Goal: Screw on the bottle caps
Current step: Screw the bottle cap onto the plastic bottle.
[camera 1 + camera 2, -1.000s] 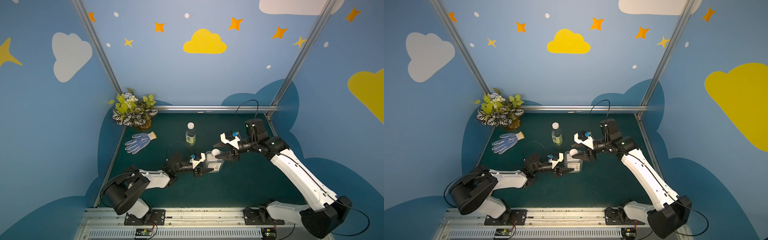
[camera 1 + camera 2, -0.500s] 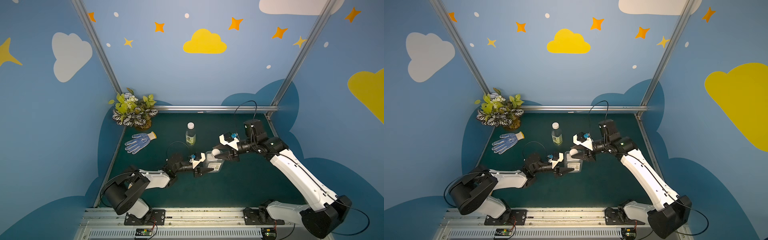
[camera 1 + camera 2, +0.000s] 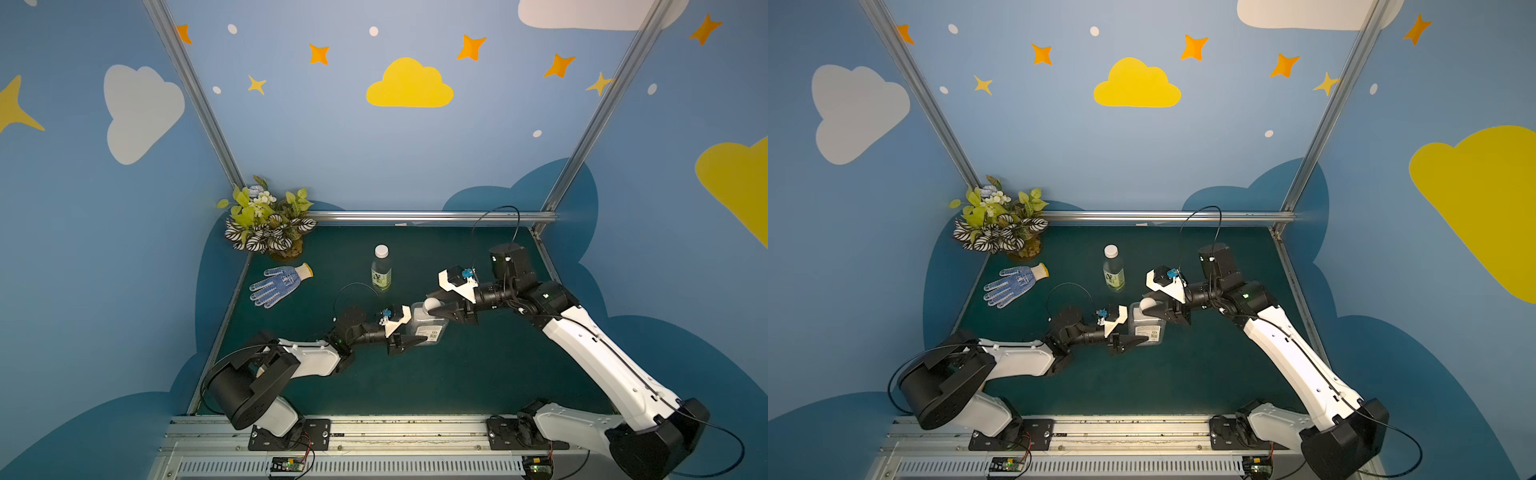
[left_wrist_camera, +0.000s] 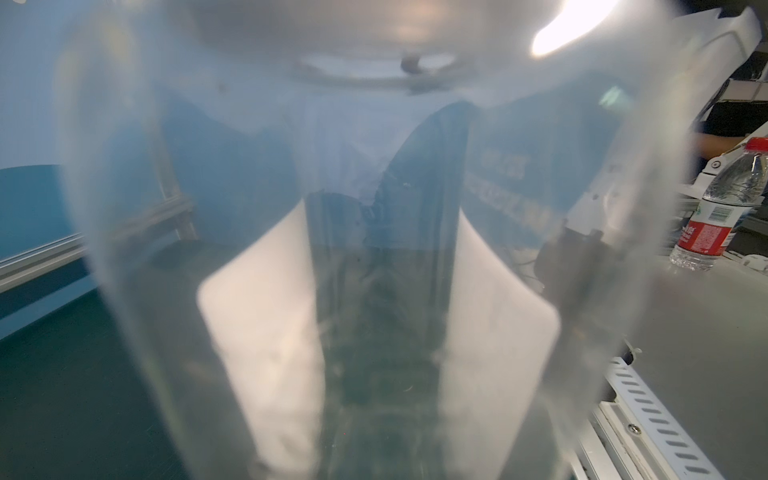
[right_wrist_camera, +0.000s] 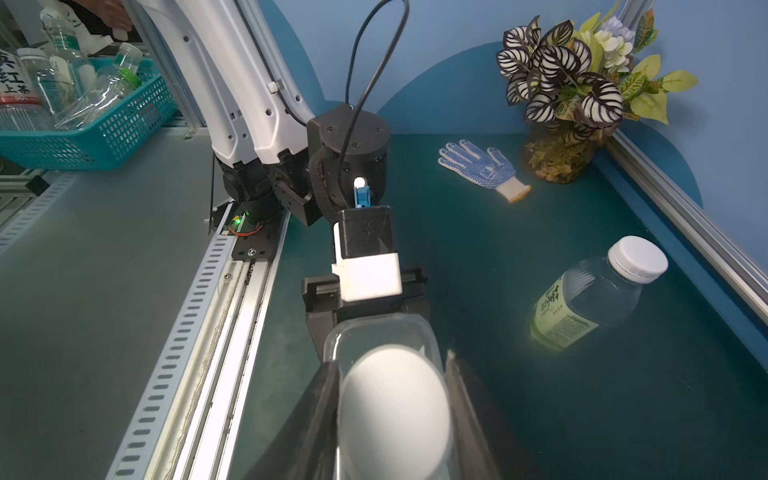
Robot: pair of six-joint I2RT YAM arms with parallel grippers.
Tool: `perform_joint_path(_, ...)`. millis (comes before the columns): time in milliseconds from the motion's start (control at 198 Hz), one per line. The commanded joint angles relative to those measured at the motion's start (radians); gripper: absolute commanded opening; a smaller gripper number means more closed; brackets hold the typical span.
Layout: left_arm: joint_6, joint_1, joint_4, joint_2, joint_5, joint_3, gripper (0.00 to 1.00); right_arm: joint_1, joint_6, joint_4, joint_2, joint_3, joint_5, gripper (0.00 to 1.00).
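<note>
Top views: the squat bottle (image 3: 428, 328), clear plastic with a white label, stands mid-surface (image 3: 457, 374). The left fingers (image 3: 409, 341) are clamped on its body. The right fingers (image 3: 451, 312) are closed on the round white cap (image 3: 432, 304) at its neck. The slim bottle (image 3: 381, 275), yellow-green label, stands farther back, capped.

Left wrist: blurred clear wall, white label panels.

Right wrist: smooth cap pinched between dark fingers.

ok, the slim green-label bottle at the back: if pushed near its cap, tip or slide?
Likely tips: the slim bottle stands upright, tall for its narrow base. Once down it would probably roll, its body being round. The clear plastic looks smooth, so possibly slippery; how full it is I cannot tell.
</note>
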Motion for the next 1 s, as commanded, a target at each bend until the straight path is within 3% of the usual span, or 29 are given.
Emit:
perform_joint_path(0,-0.003,0.005,0.067,-0.006,-0.031,0.012,0.27,0.016,0.056,0.019,-0.023,-0.049,0.064,0.40)
perform_joint_path(702,0.016,0.005,0.069,0.005,-0.090,0.013,0.27,0.146,0.371,0.195,-0.132,-0.187,0.506,0.43)
perform_joint_path(793,0.018,0.005,0.069,0.011,-0.091,0.013,0.27,0.158,0.408,0.199,-0.144,-0.188,0.581,0.53)
perform_joint_path(1000,0.021,0.004,0.066,0.021,-0.090,0.009,0.27,0.151,0.455,0.081,-0.155,-0.042,0.702,0.90)
